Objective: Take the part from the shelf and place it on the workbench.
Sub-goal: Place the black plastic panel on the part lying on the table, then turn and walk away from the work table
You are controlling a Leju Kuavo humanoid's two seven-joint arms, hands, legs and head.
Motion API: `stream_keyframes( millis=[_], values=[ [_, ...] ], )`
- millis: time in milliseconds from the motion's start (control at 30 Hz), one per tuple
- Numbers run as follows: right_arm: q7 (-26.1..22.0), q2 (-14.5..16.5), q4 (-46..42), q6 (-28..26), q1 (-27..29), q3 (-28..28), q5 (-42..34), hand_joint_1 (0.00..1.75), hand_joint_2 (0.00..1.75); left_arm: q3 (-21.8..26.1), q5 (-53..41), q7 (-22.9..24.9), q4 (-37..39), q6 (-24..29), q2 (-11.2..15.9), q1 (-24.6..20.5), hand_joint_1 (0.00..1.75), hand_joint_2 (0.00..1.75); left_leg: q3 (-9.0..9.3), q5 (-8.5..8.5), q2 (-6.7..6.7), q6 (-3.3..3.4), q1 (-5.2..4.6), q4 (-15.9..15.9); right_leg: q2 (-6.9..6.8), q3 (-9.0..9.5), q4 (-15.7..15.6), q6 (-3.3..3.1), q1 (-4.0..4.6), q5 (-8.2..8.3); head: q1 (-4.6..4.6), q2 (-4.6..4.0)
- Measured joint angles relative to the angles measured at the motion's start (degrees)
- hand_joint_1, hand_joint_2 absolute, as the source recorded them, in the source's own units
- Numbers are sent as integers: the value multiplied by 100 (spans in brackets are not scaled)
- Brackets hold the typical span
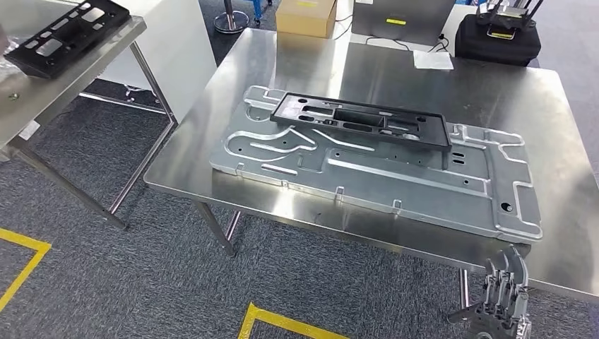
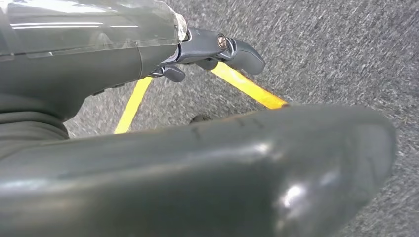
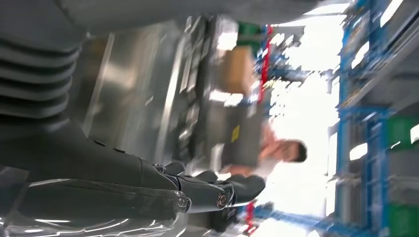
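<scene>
Black part point(image 1: 360, 120) lies on metal plate point(image 1: 395, 176) on workbench point(image 1: 494, 85). Right hand point(image 1: 503, 293) empty at workbench's near edge, fingers apart. Left wrist view: left hand point(image 2: 217, 49) empty, loosely apart above carpet point(image 2: 321, 44).

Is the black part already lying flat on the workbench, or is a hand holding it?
Lying flat. The black part rests on the metal plate on the workbench; the right hand is below the edge, apart from it.

Bright overhead light glares off the workbench point(image 1: 395, 63); the right wrist view is blurred and overexposed.
</scene>
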Motion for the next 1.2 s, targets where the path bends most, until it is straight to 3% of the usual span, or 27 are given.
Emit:
stream_keyframes(
  millis=[67,100,133,167,233,267,333,467,500,600,633,667,700,733,800,833,867,900,967,1000,1067,1133,1167,1200],
  values=[
    [13,137,115,-77,30,-240,-43,0,0,14,12,-13,0,7,-5,2,0,0,-33,89,-74,-73,11,14,-54,-29,-4,-128,19,26,-11,-1],
    [17,195,171,-104,30,-342,-64,0,0,21,15,-15,0,12,-7,9,0,0,-65,51,-85,-103,27,48,-105,-73,0,-186,21,70,-15,-1],
    [21,245,226,-126,31,-432,-81,0,0,31,18,-15,0,18,-8,19,0,0,-108,-98,-82,-130,44,149,-160,-132,-1,-244,23,130,-25,-1],
    [23,288,276,-139,33,-514,-96,0,0,43,21,-15,0,24,-10,25,0,0,-168,-359,-64,-154,56,358,-216,-205,-7,-290,21,199,-36,-1],
    [33,354,361,-141,36,-642,-117,0,0,67,24,-15,0,31,-16,25,0,0,-290,-981,-28,-193,64,1019,-309,-374,0,-329,44,336,-52,0],
    [43,373,404,-133,33,-690,-119,0,0,79,25,-15,0,32,-21,22,0,0,-315,-1148,-19,-208,67,1353,-359,-471,7,-330,56,408,-52,0],
    [63,394,463,-115,27,-748,-119,0,0,95,26,-15,0,33,-29,18,0,0,-305,-1217,-9,-221,69,1719,-425,-601,20,-328,71,499,-52,0],
    [73,403,493,-106,25,-771,-116,0,0,101,25,-15,0,33,-32,18,0,0,-214,-1084,-3,-217,70,1737,-461,-675,28,-323,78,549,-53,0],
    [82,413,518,-103,19,-794,-104,0,0,104,26,-15,0,33,-33,16,0,0,26,-942,22,-196,68,1494,-494,-746,34,-311,85,603,-53,0],
    [128,457,627,-110,-16,-867,24,0,0,115,30,-23,0,32,-36,-30,0,0,1182,-887,200,-38,-19,-54,-690,-924,11,-180,93,889,-59,1],
    [138,466,654,-113,-25,-875,70,0,0,118,32,-26,0,32,-37,-35,0,0,1328,-937,224,21,-51,-349,-741,-925,-19,-125,88,970,-63,1],
    [143,470,676,-112,-32,-884,94,0,0,123,37,-27,1,33,-43,-26,0,0,1275,-861,208,66,-52,-360,-720,-930,-29,-84,75,973,-72,1],
    [149,473,696,-110,-34,-896,115,0,0,129,42,-26,1,34,-50,-13,0,0,1213,-783,190,118,-47,-381,-648,-956,22,-55,71,861,-77,0],
    [157,475,717,-108,-32,-914,129,0,0,134,48,-26,1,37,-58,-4,0,0,1135,-692,176,169,-40,-401,-544,-1003,175,-40,74,627,-71,0],
    [178,477,760,-102,-31,-954,160,0,0,139,58,-27,0,40,-72,2,0,0,928,-531,128,242,-56,-391,-364,-1131,783,-55,95,-23,-61,-1],
    [189,477,782,-99,-33,-973,175,0,0,140,62,-28,0,40,-77,1,0,0,815,-451,96,259,-74,-371,-333,-1175,1137,-72,115,-236,-59,0],
    [199,477,805,-98,-36,-987,190,0,0,142,63,-28,0,39,-81,2,0,0,696,-375,57,264,-91,-344,-321,-1174,1405,-95,138,-290,-58,-1],
    [211,477,829,-93,-40,-1000,208,0,0,145,63,-28,0,37,-86,5,0,0,571,-301,19,263,-103,-307,-312,-1102,1528,-121,163,-198,-59,0],
    [235,477,875,-79,-55,-1016,255,0,0,150,63,-28,0,31,-95,5,0,0,322,-171,-71,245,-113,-208,-245,-672,1186,-190,210,152,-59,-1],
    [250,477,895,-72,-69,-1026,289,0,0,151,63,-28,1,28,-107,2,0,0,209,-114,-115,230,-119,-149,-150,-348,783,-236,229,199,-60,0],
    [281,477,939,-76,-102,-1054,375,0,0,151,62,-30,2,27,-129,-15,0,0,61,-5,-200,193,-136,-61,13,168,1,-287,243,39,-63,0],
    [325,478,1007,-147,-136,-1101,541,0,0,155,61,-29,2,27,-135,-14,0,0,-1,125,-294,142,-145,-56,3,287,-285,-312,248,-49,-58,0],
    [358,479,1064,-236,-158,-1132,694,0,0,157,60,-29,1,30,-133,-2,0,0,-25,159,-323,115,-138,-58,-63,245,-280,-338,242,10,-49,-1],
    [413,481,1132,-378,-184,-1168,911,0,0,160,58,-29,1,36,-131,9,0,0,-68,85,-310,87,-133,-7,-125,189,-285,-375,227,76,-52,-1]
  ],
)
